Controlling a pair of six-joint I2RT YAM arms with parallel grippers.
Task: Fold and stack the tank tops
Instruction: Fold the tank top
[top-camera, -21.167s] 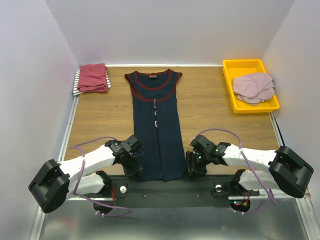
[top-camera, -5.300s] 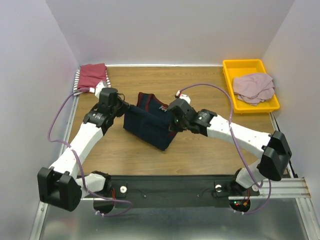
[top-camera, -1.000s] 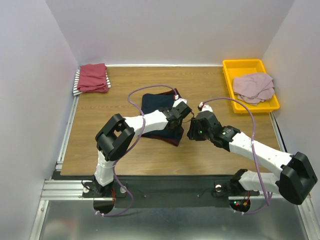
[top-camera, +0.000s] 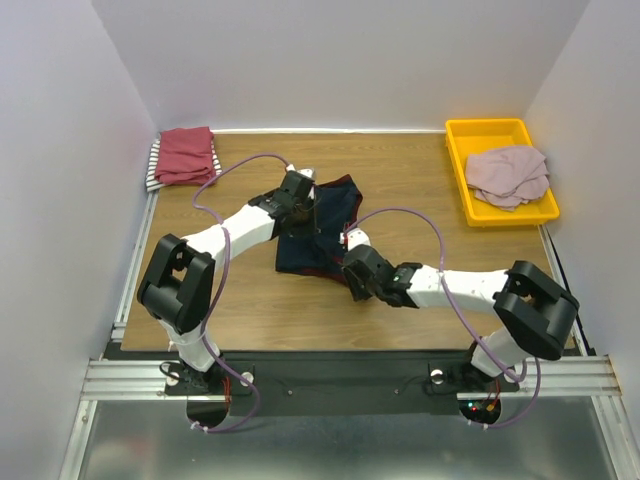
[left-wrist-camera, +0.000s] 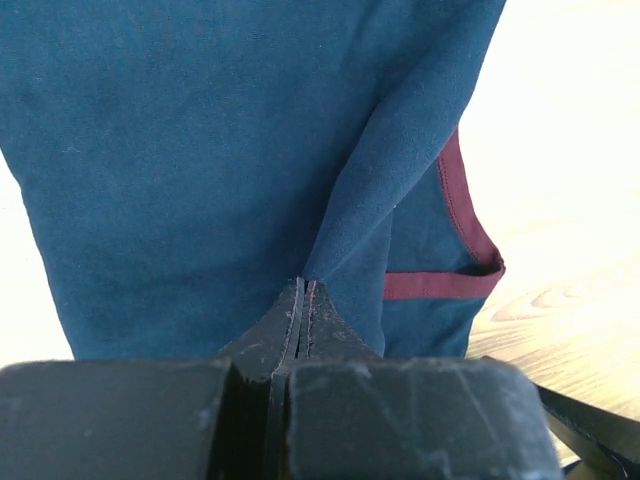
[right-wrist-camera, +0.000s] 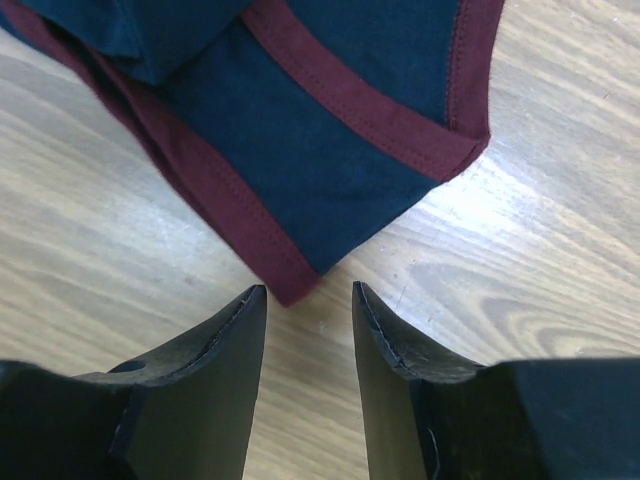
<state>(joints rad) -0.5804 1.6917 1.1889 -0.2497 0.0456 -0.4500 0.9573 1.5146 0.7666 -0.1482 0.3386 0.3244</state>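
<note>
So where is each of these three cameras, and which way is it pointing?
Top: high behind the robot, looking down on the table; left arm and right arm show.
Left wrist: on that arm, looking along the shut left pincer, which pinches a jersey fold.
Right wrist: looking down past the open right pincer at the table and a trimmed jersey corner.
Shared: all three show the jersey.

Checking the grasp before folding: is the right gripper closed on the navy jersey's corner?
No, the right gripper has its jaws apart above the table, and the navy jersey's corner is not clamped between them.
</note>
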